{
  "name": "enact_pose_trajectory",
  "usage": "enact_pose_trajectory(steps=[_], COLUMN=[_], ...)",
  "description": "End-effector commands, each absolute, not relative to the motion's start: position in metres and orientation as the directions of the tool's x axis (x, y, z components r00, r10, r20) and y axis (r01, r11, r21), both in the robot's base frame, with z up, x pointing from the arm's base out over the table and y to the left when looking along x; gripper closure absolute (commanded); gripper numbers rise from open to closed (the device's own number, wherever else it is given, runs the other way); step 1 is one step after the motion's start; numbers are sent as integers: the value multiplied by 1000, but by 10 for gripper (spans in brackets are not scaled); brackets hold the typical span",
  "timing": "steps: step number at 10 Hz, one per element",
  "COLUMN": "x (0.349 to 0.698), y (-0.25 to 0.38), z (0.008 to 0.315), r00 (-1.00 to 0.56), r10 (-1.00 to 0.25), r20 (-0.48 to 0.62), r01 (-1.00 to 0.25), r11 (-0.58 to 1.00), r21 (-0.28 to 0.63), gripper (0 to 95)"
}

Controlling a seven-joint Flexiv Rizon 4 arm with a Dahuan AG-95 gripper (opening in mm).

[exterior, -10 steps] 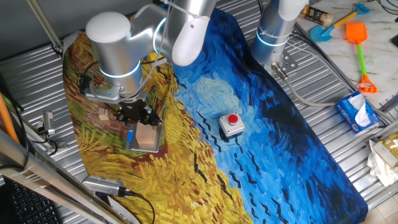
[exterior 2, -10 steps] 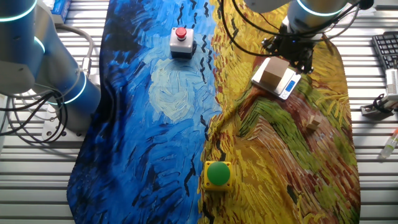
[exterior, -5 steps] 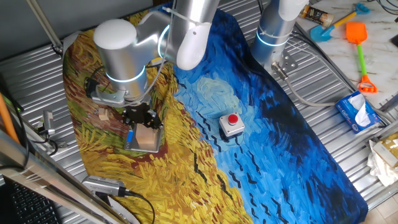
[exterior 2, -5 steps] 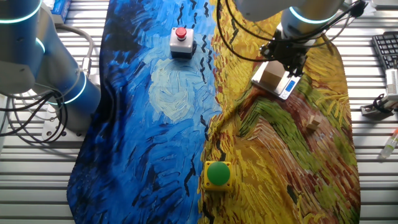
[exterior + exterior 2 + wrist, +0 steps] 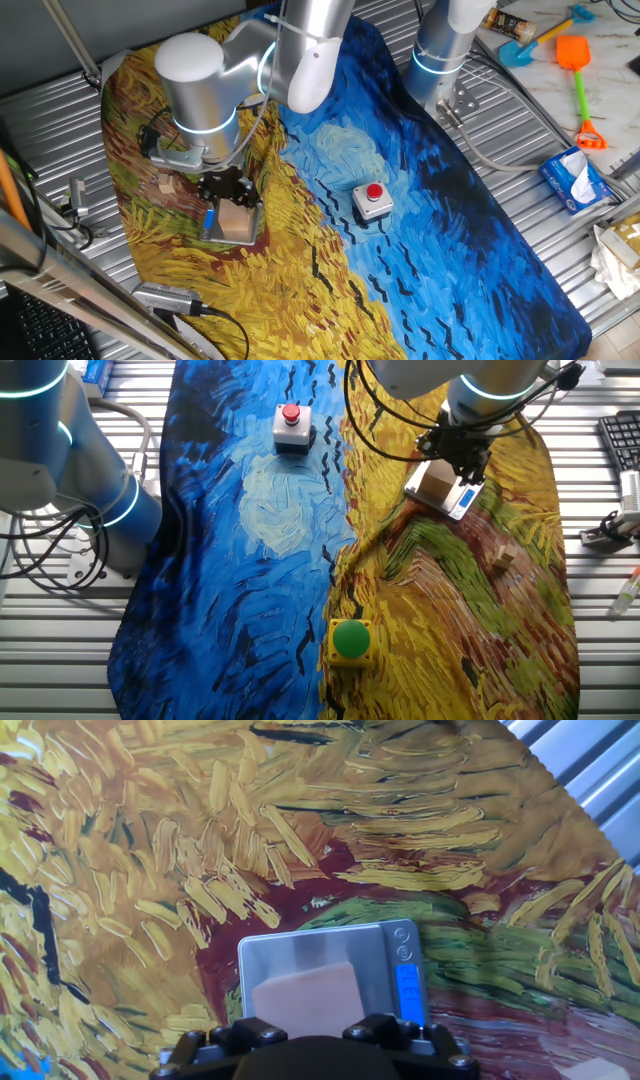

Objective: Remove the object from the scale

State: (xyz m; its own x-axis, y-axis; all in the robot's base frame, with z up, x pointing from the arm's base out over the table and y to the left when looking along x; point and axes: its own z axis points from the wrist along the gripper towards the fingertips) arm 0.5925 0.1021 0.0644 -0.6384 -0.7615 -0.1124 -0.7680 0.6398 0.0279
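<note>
The object, a light-tan wooden cube (image 5: 237, 220), sits on the scale (image 5: 211, 224), a thin grey plate with a blue strip, on the yellow part of the painted cloth. My black gripper (image 5: 227, 192) hangs right above the cube's far side, open and holding nothing. In the other fixed view the gripper (image 5: 460, 460) stands over the cube (image 5: 437, 482) and scale (image 5: 463, 499). In the hand view the cube (image 5: 305, 1000) lies on the scale (image 5: 300, 952) between the two finger mounts of the gripper (image 5: 315, 1035); the fingertips are hidden.
A much smaller wooden bit (image 5: 165, 184) lies left of the scale. A grey box with a red button (image 5: 373, 199) stands on the blue part of the cloth. A green button (image 5: 350, 640) sits near the cloth's edge. A second arm's base (image 5: 440, 50) stands at the back.
The arm has shifted a little toward the cube, bringing the gripper more directly over it. The cube and scale have not moved.
</note>
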Motion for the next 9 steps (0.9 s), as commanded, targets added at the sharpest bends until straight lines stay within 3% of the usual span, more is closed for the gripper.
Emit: enact_pose_trajectory(steps=[1, 9], x=[593, 597], y=[101, 99], z=[64, 76], r00=[-642, -684], r10=[-759, -725], r20=[-104, -82], r01=[-764, -728], r11=[644, 686], r21=[18, 6], gripper=[950, 950])
